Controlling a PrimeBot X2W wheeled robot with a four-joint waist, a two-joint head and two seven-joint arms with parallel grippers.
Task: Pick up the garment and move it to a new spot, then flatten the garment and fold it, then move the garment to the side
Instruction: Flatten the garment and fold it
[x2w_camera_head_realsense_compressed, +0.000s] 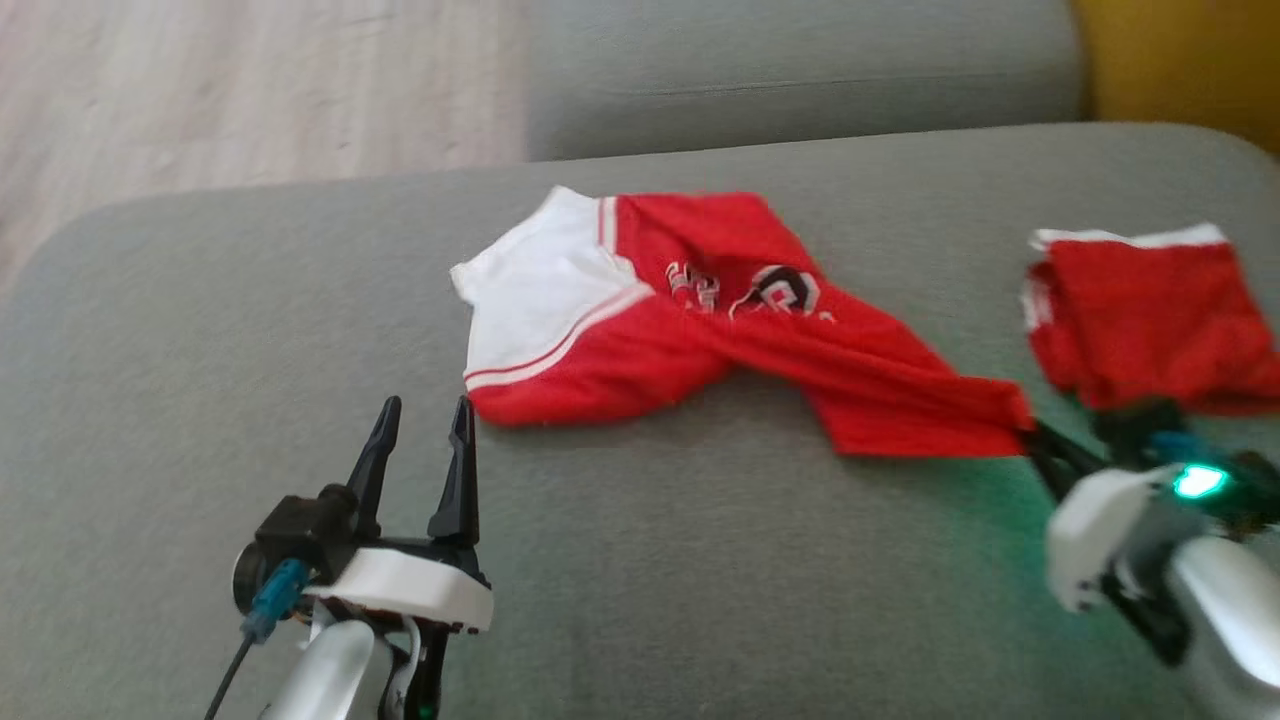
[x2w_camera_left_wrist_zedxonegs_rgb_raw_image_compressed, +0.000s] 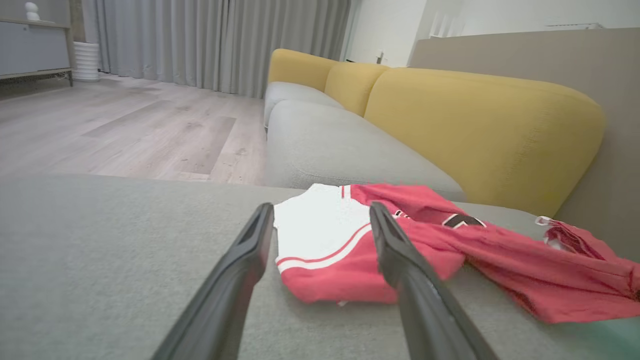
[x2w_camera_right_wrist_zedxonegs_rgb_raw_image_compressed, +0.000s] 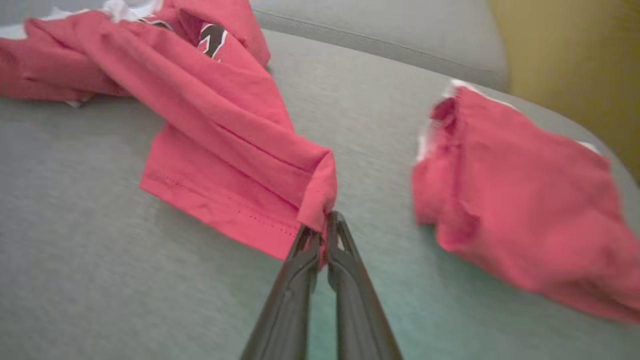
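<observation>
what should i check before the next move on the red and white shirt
1. Grip: right gripper is shut on a hem corner of the red and white fabric shirt: ok.
2. Layers pinched, one or several: cannot tell.
3. Free arm ready: left gripper is open and points at the shirt's white sleeve end: ok.
4. Shirt flat: it is twisted and bunched through the middle: not ok.
5. Neighbour apart: small red cloth with white trim lies separate from the shirt, with a gap of cushion between them: ok.
6. Room to spread: grey sofa cushion is bare in front of and to the left of the shirt: ok.
</observation>
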